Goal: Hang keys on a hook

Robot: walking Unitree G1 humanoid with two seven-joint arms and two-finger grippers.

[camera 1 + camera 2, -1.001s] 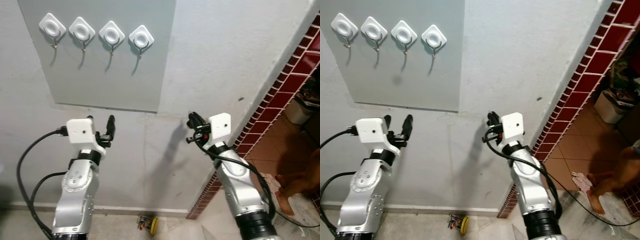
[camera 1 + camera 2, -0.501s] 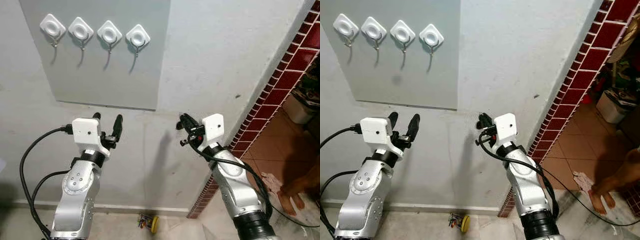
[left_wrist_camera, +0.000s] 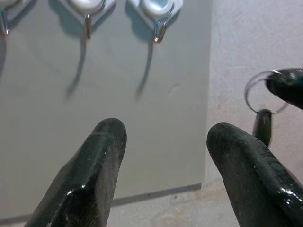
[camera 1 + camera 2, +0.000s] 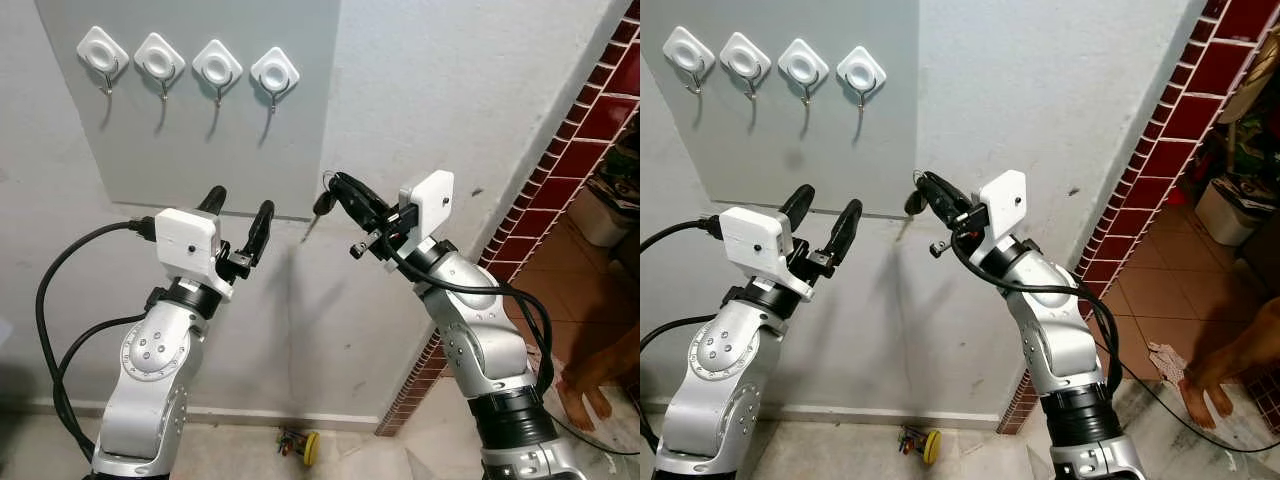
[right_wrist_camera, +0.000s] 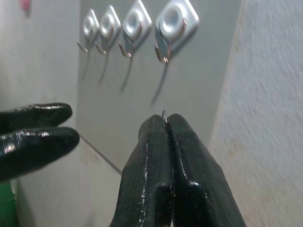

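Four white diamond-shaped wall hooks [image 4: 275, 72] wait above. Right pincer [image 4: 335, 188] pinches thin metal key ring w/ dark key [image 4: 320, 206], below the hooks. Left pincer [image 4: 236, 215] wide, empty. Approach step; next, judged: lift ring onto nearest hook tip.

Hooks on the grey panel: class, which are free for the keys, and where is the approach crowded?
All four hooks are bare. Panel beneath them is free. Crowded at its lower right corner: right gripper holds the key ring beside the left gripper.
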